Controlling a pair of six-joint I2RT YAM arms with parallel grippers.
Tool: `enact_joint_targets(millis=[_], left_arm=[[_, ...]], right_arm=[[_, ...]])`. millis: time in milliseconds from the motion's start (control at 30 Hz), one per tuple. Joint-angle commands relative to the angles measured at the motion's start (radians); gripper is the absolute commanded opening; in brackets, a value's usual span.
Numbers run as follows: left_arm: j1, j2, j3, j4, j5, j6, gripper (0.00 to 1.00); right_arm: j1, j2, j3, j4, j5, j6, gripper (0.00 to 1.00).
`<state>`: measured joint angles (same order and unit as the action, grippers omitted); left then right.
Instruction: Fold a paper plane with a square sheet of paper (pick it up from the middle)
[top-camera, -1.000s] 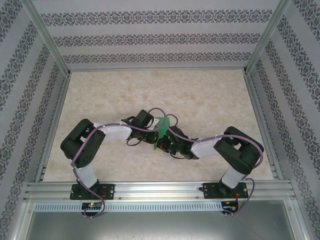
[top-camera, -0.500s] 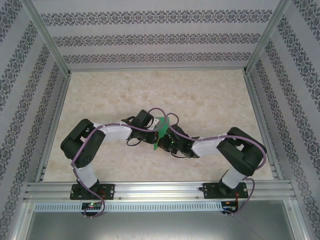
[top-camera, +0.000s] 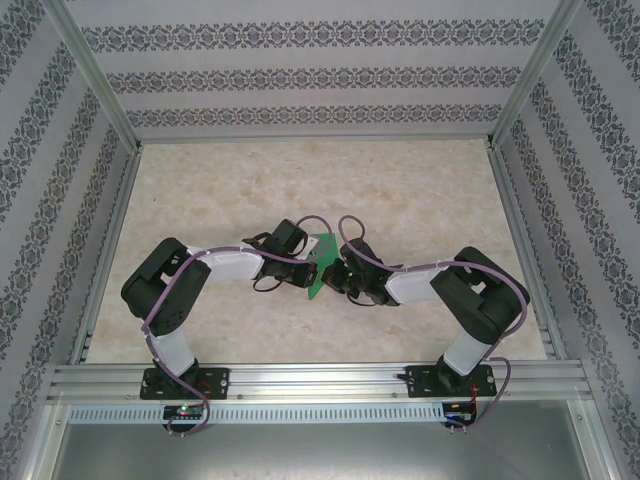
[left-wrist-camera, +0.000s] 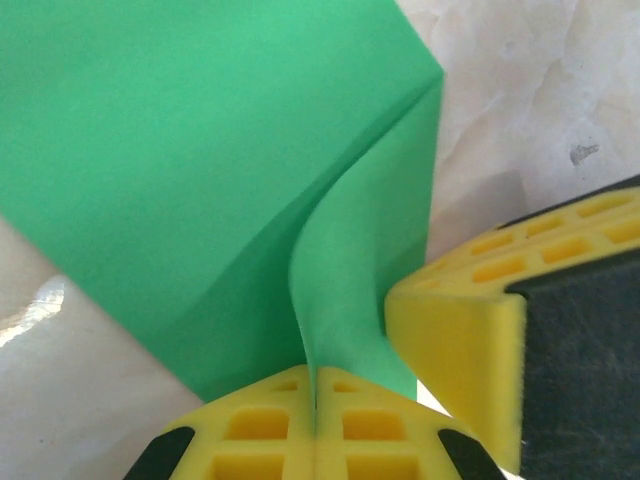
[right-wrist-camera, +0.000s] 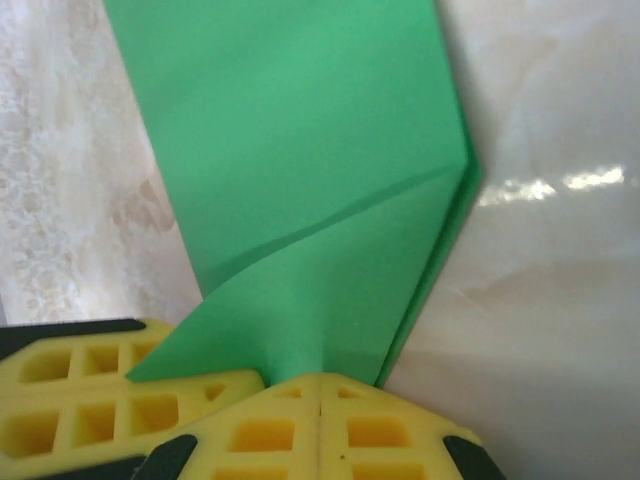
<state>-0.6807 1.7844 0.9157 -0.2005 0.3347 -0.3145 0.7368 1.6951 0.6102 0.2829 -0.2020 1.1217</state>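
**Both arms pinch a green sheet of paper (left-wrist-camera: 200, 150) at mid-table**

Seen from above, the two arms reach inward from the near edge and meet over the middle of the pale, marbled table (top-camera: 420, 190). The green sheet sits between their tips, mostly hidden under the wrists. One green corner pokes out toward the near side.

From the left wrist camera, the left gripper (left-wrist-camera: 315, 395) has its yellow fingers pressed together on a raised ridge of the paper. The ridge curves up into them while the rest of the sheet spreads over the table.

From the right wrist camera, the right gripper (right-wrist-camera: 320, 390) is also clamped on a lifted flap, with a finger of the left gripper just beside it at lower left. A diagonal crease crosses the sheet, and doubled layers show along its right edge.
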Motion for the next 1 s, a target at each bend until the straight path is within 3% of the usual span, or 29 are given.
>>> enact_joint_targets(millis=[0, 367, 667, 833, 967], left_arm=[[-0.005, 0.067, -0.032, -0.142, -0.020, 0.021, 0.00], [0.002, 0.060, -0.016, -0.155, -0.038, 0.015, 0.00], [0.005, 0.068, 0.007, -0.168, -0.032, 0.014, 0.00], [0.010, 0.059, 0.012, -0.178, -0.044, 0.005, 0.00], [0.028, 0.014, 0.008, -0.188, -0.059, -0.020, 0.07]], right_arm=[[0.003, 0.059, 0.017, -0.050, -0.017, -0.024, 0.00], [-0.060, -0.122, 0.077, -0.154, -0.021, -0.127, 0.01], [-0.087, 0.038, 0.139, -0.109, -0.110, -0.129, 0.02], [-0.099, 0.118, 0.126, -0.124, -0.087, -0.131, 0.01], [-0.102, 0.114, 0.124, -0.155, -0.089, -0.145, 0.01]])
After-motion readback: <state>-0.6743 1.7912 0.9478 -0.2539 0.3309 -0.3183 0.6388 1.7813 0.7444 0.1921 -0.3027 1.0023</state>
